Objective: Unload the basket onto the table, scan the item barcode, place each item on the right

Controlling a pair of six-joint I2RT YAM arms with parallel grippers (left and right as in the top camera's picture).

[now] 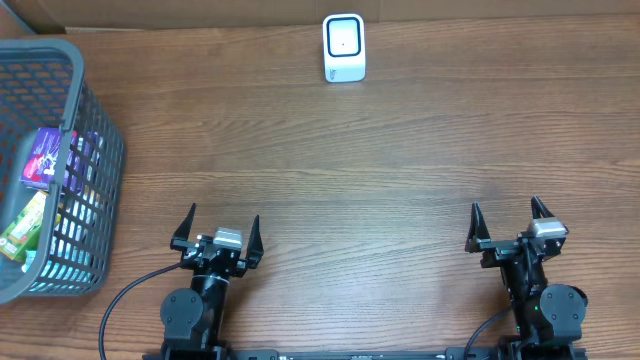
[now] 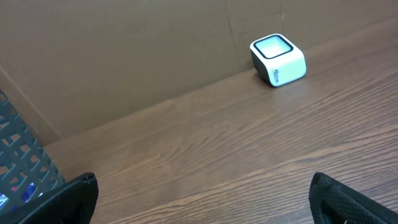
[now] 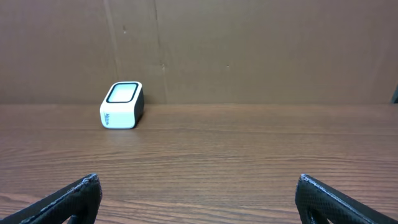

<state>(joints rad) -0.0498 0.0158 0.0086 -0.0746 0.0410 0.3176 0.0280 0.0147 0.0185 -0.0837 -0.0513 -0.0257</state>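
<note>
A white barcode scanner (image 1: 344,47) with a blue-lit face stands at the table's far edge, also in the left wrist view (image 2: 278,60) and the right wrist view (image 3: 122,104). Items lie in a grey basket (image 1: 95,130) at the left: a purple packet (image 1: 42,157) and a green packet (image 1: 22,225). No barcode shows on them. My left gripper (image 1: 217,225) rests open near the front edge, right of the basket. My right gripper (image 1: 507,220) rests open at the front right. Both hold nothing.
A brown cardboard wall (image 3: 249,50) closes off the back of the wooden table (image 1: 350,170). The basket's mesh wall (image 2: 18,168) shows at the left edge of the left wrist view.
</note>
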